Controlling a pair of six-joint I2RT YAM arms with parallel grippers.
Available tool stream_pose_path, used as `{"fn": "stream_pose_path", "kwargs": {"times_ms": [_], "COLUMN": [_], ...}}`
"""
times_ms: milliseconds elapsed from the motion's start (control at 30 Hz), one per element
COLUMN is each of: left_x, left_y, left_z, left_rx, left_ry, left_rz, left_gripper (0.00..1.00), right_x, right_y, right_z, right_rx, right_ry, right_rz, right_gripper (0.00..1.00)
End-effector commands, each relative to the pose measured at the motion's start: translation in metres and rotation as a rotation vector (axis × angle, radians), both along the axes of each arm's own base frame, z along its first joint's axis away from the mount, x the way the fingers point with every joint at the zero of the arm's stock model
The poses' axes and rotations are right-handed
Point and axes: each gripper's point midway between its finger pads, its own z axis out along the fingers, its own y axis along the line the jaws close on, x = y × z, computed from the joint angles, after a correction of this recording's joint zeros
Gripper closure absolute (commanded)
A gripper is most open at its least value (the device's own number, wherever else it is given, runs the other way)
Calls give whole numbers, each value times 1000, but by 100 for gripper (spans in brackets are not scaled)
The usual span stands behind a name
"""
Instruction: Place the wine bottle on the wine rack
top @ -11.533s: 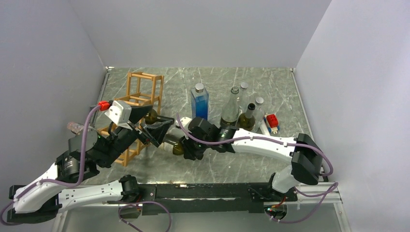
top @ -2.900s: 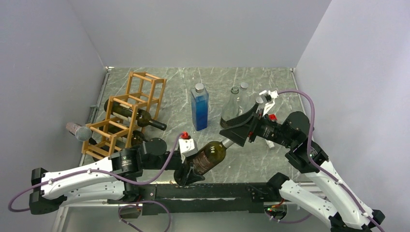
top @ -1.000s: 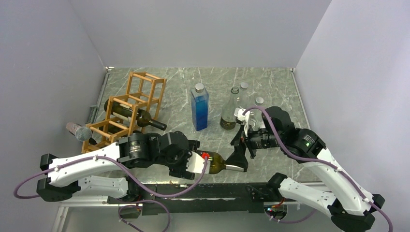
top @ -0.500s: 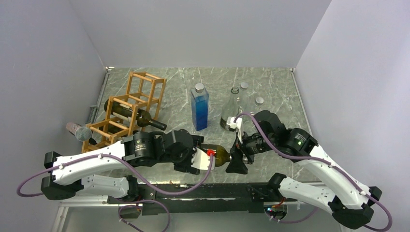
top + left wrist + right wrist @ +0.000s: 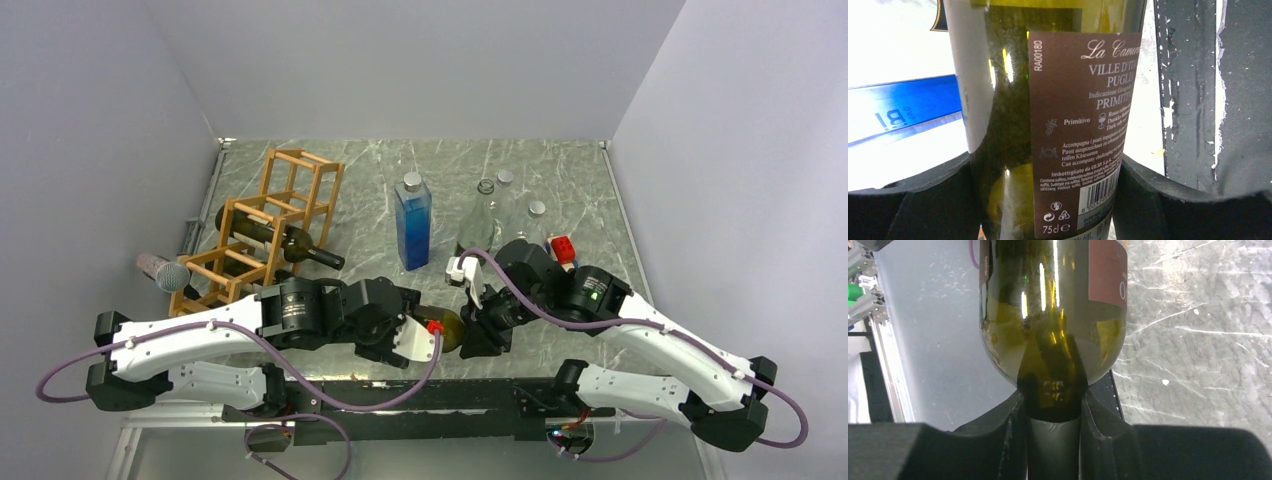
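My right jaws, apart a second ago, now pinch the neck of the dark green glass wine bottle [image 5: 448,327]. The left jaws clamp its body (handover, I reckon), well right of the orange-brown wooden open-frame wine rack [image 5: 268,178].

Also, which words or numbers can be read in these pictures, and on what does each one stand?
"RA00180": sideways on the brown label of the wine bottle.
"La Cam", "VILLE D'IT", "PUGLI", "PRIMITIV": same label, cut off at its right.
"Primitivo", "75cl": same label.
Fine print, barcode digits: too small to read.
"BI", turned: on the blue band behind the bottle.
Red label, right wrist view: one cut letter, perhaps "O".
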Motion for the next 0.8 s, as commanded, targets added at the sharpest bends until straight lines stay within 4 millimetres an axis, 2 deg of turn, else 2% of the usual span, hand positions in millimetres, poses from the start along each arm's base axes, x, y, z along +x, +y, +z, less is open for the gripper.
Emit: {"fn": "stream_pose_path", "kwargs": {"times_ms": [0, 233, 267, 300, 367, 400, 467, 533, 567, 600, 633, 667, 733, 767], "left_x": [18, 11, 11, 11, 11, 10, 10, 10, 9, 9, 9, 9, 11, 13], "left_y": [-35, -33, -32, -32, -32, -31, -31, -31, -31, -31, -31, -31, -30, -29], "left_z": [77, 88, 89, 90, 92, 94, 97, 99, 100, 101, 101, 102, 102, 101], "left_rx": [-370, -425, -425, -427, -430, -434, -442, -450, -454, -458, -462, -466, -473, -476], "left_ry": [-25, -24, -29, -33, -41, -44, -45, -42, -41, -40, -39, -38, -37, -41], "left_rz": [149, 105, 97, 92, 83, 79, 75, 76, 74, 75, 78, 83, 101, 113], "left_gripper": [99, 99, 99, 99, 99, 99, 99, 99, 99, 99, 99, 99, 97, 91], "right_x": [2, 10, 10, 10, 9, 9, 7, 7, 6, 7, 7, 8, 11, 13], "right_y": [8, 7, 7, 7, 9, 9, 11, 12, 12, 13, 13, 13, 13, 12], "right_z": [6, 10, 9, 6, 2, 1, -1, -3, -4, -4, -3, -3, -2, 1], "right_rx": [34, 38, 29, 17, 3, 1, 2, 0, -4, -4, -4, -5, 3, 9], "right_ry": [-23, -48, -46, -39, -31, -28, -21, -18, -15, -16, -18, -22, -36, -49], "right_rz": [-35, -96, -99, -95, -83, -76, -60, -52, -47, -48, -49, -56, -66, -81], "right_gripper": [100, 100, 89, 71, 50, 45, 45, 46, 52, 70, 96, 100, 100, 100]}}
